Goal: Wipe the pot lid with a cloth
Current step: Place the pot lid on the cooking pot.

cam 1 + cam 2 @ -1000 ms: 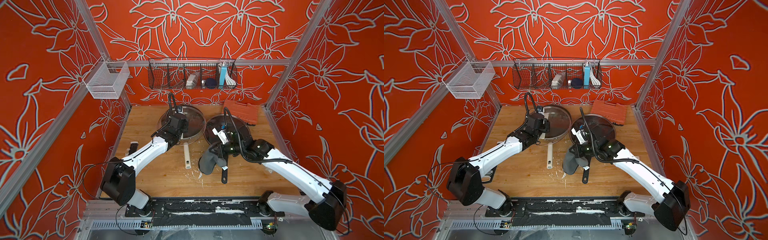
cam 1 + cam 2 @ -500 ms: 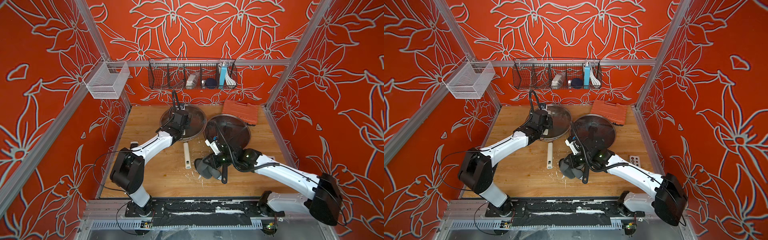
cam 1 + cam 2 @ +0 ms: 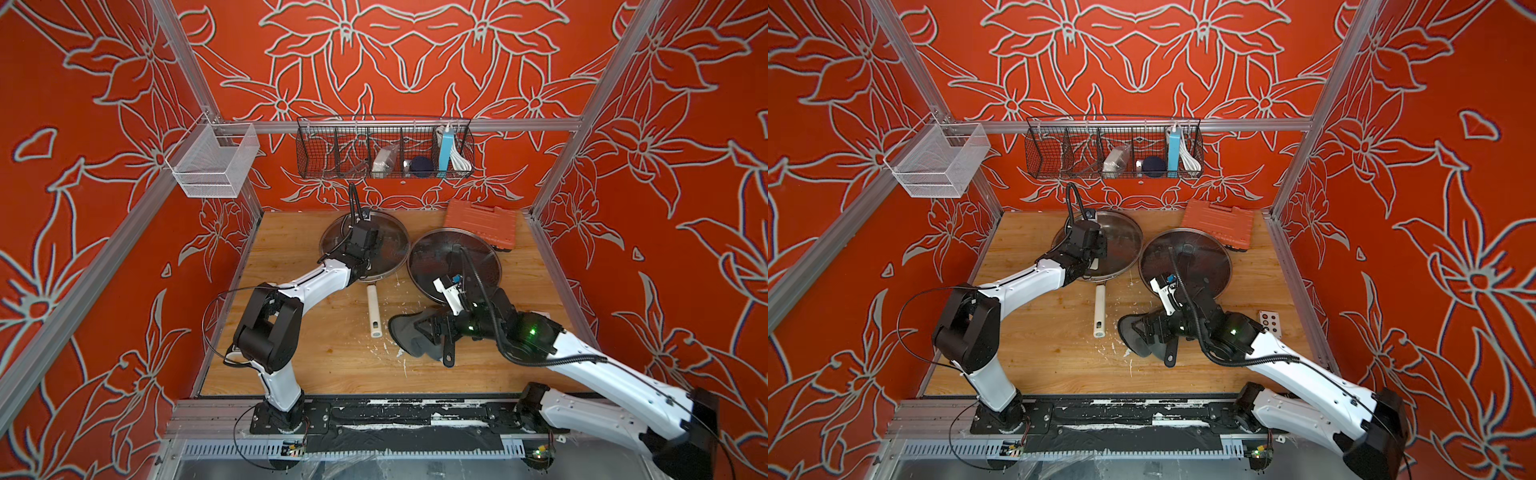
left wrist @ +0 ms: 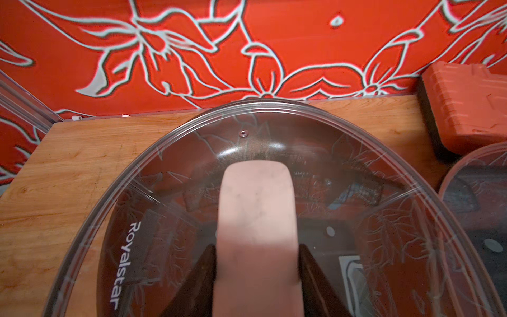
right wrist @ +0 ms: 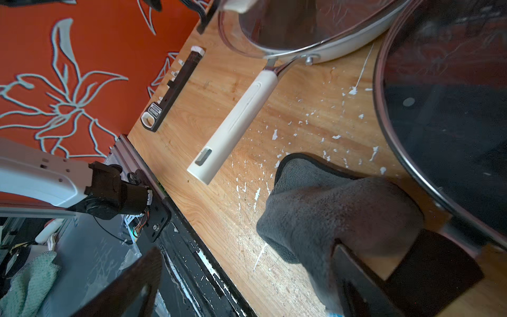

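So the left hand (image 4: 256,247) is clamped on the pot lid (image 3: 390,237). In the left wrist view its fingers (image 4: 203,263) sit tight against either side of the cream bar handle (image 4: 256,197), and the glass spreads out all around and beyond the fingertips. The lid rests on a pan, and the pan's white handle (image 3: 375,311) pokes out toward the robot, well off to that hand's side. The cloth (image 5: 329,208) is a crumpled grey heap on the wooden surface (image 3: 316,353), bunched up against one finger of the right hand (image 5: 247,247). That hand is spread wide with nothing pinched; the other finger is well clear of the fabric. Right beside the heap runs a black pan handle (image 3: 449,357), and a second, dark-handled lid (image 3: 455,257) lies just past the right hand, which isn't the one to wipe. Looks like the job now is getting a proper hold on the cloth. The right hand should probably shift so the thick fold sits squarely between both fingers before closing, not just an edge, or it'll slip out mid-wipe. It should keep the black handle out of the pinch too. After that it's lift, carry over to the glass next to the left hand, and press flat enough that the fabric, not the fingertips, does the rubbing. The left hand should hold firm so the lid doesn't skate on the pan.
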You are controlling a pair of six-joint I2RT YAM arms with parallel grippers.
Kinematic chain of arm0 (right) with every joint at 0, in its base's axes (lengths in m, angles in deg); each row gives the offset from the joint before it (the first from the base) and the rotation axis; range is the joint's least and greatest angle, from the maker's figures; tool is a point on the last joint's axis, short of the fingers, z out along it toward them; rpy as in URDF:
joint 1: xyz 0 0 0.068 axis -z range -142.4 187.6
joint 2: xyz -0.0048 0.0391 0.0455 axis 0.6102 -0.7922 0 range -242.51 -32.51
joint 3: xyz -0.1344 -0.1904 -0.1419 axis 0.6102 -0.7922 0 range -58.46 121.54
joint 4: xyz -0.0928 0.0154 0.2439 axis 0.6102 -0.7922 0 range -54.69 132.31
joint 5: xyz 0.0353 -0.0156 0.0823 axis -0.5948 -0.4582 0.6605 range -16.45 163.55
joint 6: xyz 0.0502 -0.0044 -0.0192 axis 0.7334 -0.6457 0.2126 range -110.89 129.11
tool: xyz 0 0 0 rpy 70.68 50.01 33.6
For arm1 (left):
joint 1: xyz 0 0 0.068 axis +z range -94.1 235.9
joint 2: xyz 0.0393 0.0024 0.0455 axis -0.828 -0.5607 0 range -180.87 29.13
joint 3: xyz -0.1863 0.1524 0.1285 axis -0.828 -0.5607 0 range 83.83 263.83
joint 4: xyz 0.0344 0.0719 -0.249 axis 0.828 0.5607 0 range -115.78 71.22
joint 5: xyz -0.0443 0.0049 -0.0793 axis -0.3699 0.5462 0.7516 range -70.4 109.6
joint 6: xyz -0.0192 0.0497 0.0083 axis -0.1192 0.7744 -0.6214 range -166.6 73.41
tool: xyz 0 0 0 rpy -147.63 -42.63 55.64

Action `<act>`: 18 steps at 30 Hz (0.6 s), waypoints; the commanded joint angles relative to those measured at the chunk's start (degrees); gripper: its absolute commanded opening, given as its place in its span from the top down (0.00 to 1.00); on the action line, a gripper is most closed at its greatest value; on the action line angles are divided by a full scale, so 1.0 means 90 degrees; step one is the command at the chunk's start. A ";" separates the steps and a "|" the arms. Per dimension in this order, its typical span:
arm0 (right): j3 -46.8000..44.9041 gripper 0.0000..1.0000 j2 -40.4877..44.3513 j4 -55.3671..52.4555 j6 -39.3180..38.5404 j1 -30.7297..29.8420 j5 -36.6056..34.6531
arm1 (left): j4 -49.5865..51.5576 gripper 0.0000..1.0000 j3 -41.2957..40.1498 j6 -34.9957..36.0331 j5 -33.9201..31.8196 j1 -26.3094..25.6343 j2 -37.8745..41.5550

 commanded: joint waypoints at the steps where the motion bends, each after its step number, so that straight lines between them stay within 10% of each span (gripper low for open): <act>1: -0.0166 0.03 0.0405 -0.0571 -0.0034 -0.0030 -0.0529 | -0.1524 1.00 0.0624 0.0101 -0.0427 0.0055 0.0126; 18: -0.0447 0.03 0.1063 -0.0919 -0.0099 -0.0013 -0.0489 | -0.1963 1.00 0.0613 0.0218 -0.0598 0.0102 -0.0423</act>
